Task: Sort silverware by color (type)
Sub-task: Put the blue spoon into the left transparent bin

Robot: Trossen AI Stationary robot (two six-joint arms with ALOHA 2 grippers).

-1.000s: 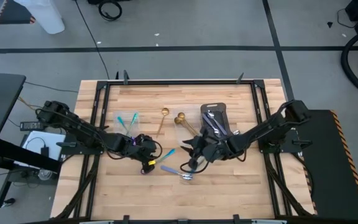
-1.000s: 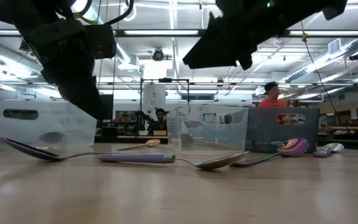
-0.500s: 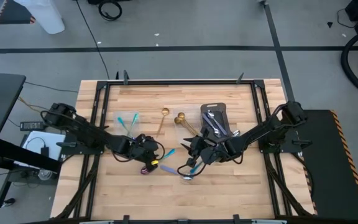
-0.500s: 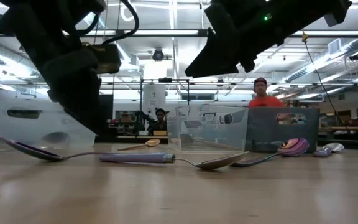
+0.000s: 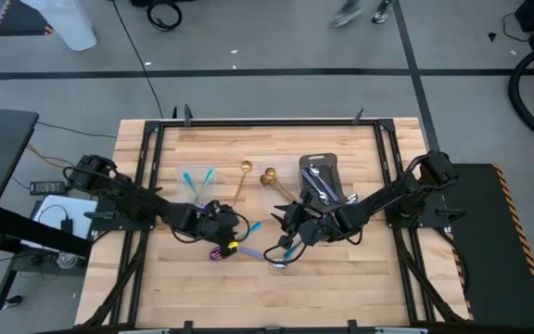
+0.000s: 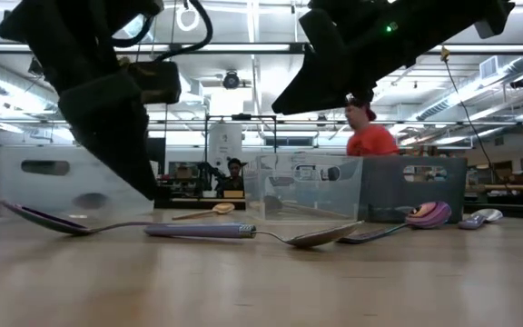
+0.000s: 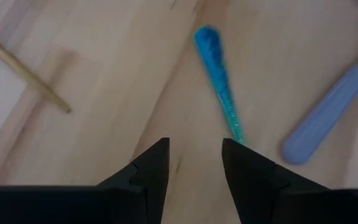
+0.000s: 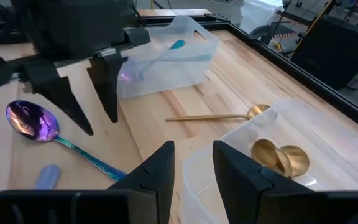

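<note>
An iridescent purple spoon with a teal handle (image 7: pixel 219 78) lies flat on the wood; its bowl (image 8: pixel 33 121) shows in the right wrist view. My left gripper (image 7: pixel 194 146) hovers open just above it (image 5: pixel 232 241), one fingertip beside the handle. A lavender-handled utensil (image 5: pixel 249 251) and a silver spoon (image 5: pixel 277 263) lie close by. My right gripper (image 8: pixel 192 149) is open and waits beside them (image 5: pixel 290 239). One gold spoon (image 5: pixel 242 180) lies on the table. Two more gold spoons sit in a clear container.
A clear container (image 5: pixel 193 182) on the left holds teal-handled pieces. A dark tray (image 5: pixel 321 178) on the right holds silver utensils. Bare wood lies toward the near edge. In the low view, a person in a red shirt (image 6: pixel 370 141) passes in the room behind.
My left gripper has moved a little down toward the table, closer to the teal-handled spoon, staying open. The teal-handled pieces have shifted a little right with their clear container. The person in the background has walked leftward.
</note>
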